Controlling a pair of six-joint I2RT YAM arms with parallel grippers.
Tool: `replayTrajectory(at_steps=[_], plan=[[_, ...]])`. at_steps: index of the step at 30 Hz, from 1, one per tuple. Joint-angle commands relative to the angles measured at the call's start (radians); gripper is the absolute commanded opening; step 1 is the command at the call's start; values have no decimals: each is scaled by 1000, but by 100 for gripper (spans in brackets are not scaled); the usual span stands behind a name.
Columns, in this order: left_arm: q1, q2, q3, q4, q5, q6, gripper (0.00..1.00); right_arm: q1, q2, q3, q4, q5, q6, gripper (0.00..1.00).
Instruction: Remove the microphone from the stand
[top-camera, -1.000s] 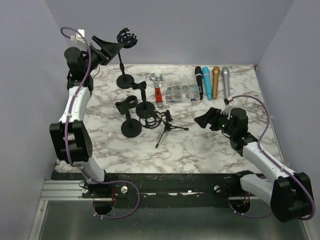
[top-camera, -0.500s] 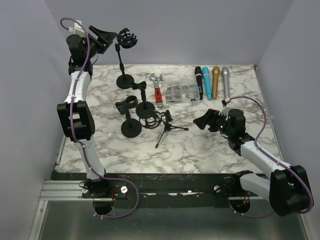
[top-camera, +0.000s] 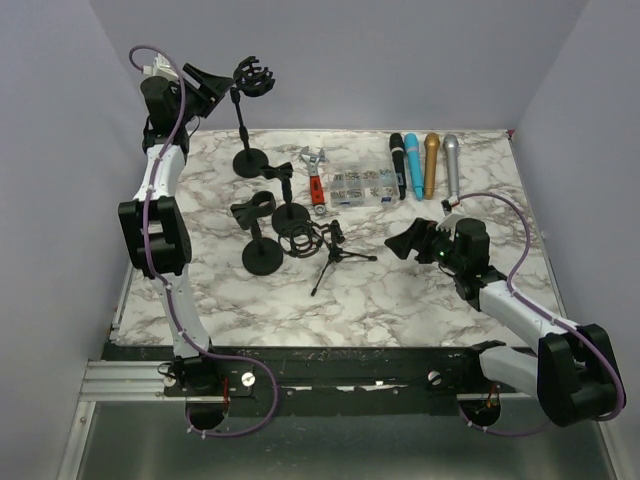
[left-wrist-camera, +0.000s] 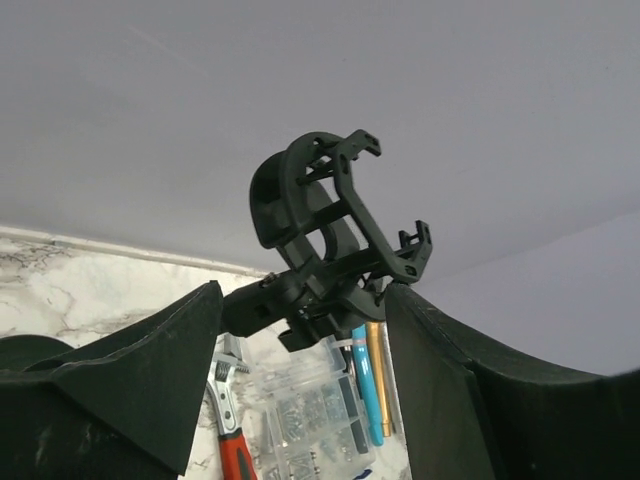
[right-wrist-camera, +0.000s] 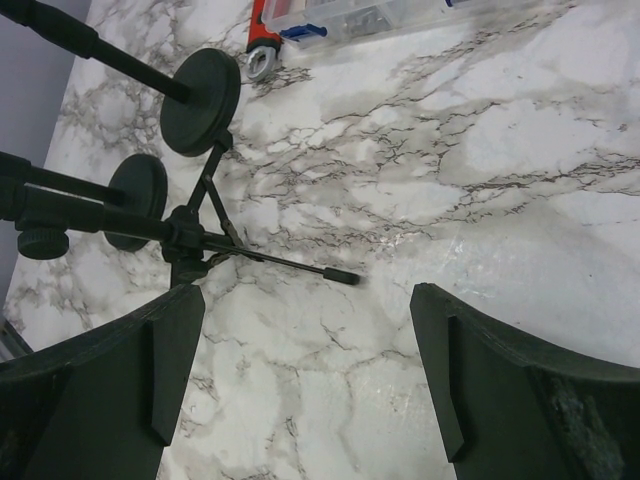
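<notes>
Hovering high at the far left, the left gripper (top-camera: 218, 88) sits just beside the clip (top-camera: 253, 78) on the tall stand (top-camera: 249, 161). In the left wrist view the fingers (left-wrist-camera: 150, 370) are spread wide and grip nothing, and the clip (left-wrist-camera: 335, 215) shows ahead in the gap, apart from both. The right gripper (top-camera: 400, 242) hangs low over the table (top-camera: 400, 300), right of the tripod (top-camera: 335, 255), with its jaws wide open and nothing held. The tripod (right-wrist-camera: 205, 245) lies ahead of them in the right wrist view. Four mics lie flat side by side at the far right: black (top-camera: 397, 165), blue (top-camera: 413, 165), gold (top-camera: 431, 163), silver (top-camera: 452, 165). They lie next to the parts box (top-camera: 362, 185), well apart from both grippers. The wrench (top-camera: 316, 178) is left of the box.
</notes>
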Motion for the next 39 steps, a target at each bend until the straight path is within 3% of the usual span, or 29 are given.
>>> replayTrajectory(at_steps=[1,17,27,36,39], plan=[[2,52,34,-20,-14,20,65,4,12,-17,35,-20,-7,92],[-11,71,-39,-71,-41,74,49,4,17,-21,44,-19,-6,92],[-16,41,-211,-100,-54,156,46,4,15,-24,46,-19,-6,92],[-21,63,-226,-151,-54,162,45,4,17,-31,53,-15,-6,92],[-23,83,-171,-264,-65,162,44,4,18,-29,53,-15,-6,92]])
